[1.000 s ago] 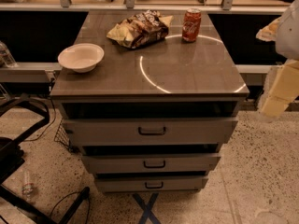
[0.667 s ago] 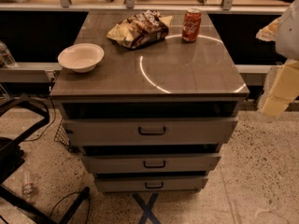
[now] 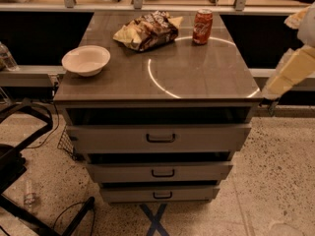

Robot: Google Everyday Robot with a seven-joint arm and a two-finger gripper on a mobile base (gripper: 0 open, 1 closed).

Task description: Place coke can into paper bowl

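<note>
The coke can [image 3: 202, 26] stands upright at the far right of the cabinet top, red with white lettering and a silver top. The paper bowl [image 3: 86, 60] sits empty near the left edge of the top, well apart from the can. Cream-coloured segments of my arm [image 3: 294, 65] show at the right edge of the view, beyond the cabinet's right side. My gripper is in view near that edge.
A crumpled brown-and-yellow snack bag [image 3: 146, 29] lies at the far middle of the top [image 3: 197, 77], just left of the can. The grey cabinet has three drawers [image 3: 160, 138] slightly pulled out. A black chair base [image 3: 19, 156] stands at the lower left.
</note>
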